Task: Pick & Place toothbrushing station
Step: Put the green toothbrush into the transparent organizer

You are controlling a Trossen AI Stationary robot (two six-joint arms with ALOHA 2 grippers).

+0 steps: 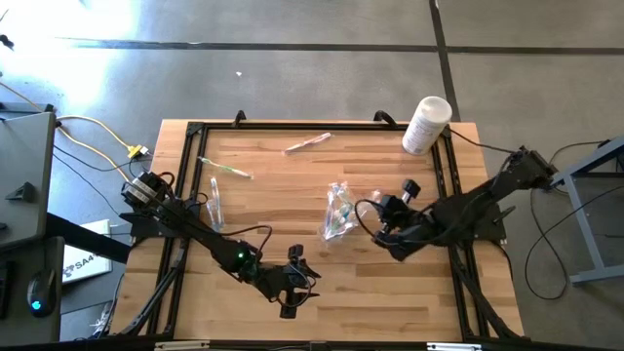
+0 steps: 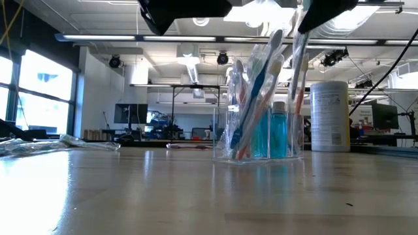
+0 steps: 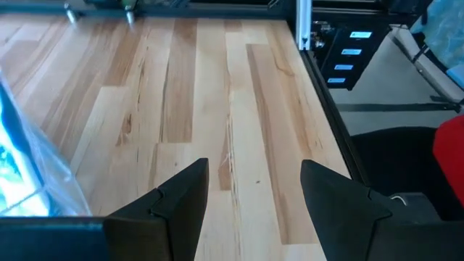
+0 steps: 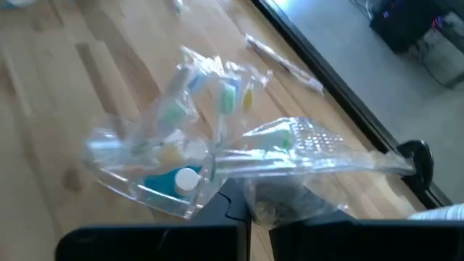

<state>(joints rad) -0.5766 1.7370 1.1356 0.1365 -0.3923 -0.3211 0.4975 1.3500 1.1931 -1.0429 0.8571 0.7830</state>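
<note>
The right gripper (image 4: pixel 243 210) pinches a wrapped toothbrush above the clear plastic holder (image 1: pixel 339 211) of toothbrushes and teal bottles at mid-table, the left gripper (image 3: pixel 254 196) spread empty nearby, and that thin film could slip, dropping that one toothbrush.

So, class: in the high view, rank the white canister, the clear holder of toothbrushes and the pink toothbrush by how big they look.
1. Clear holder of toothbrushes, standing on the table.
2. White canister, close behind; nearer the camera, so unsure.
3. Pink toothbrush, the slimmest.
</note>
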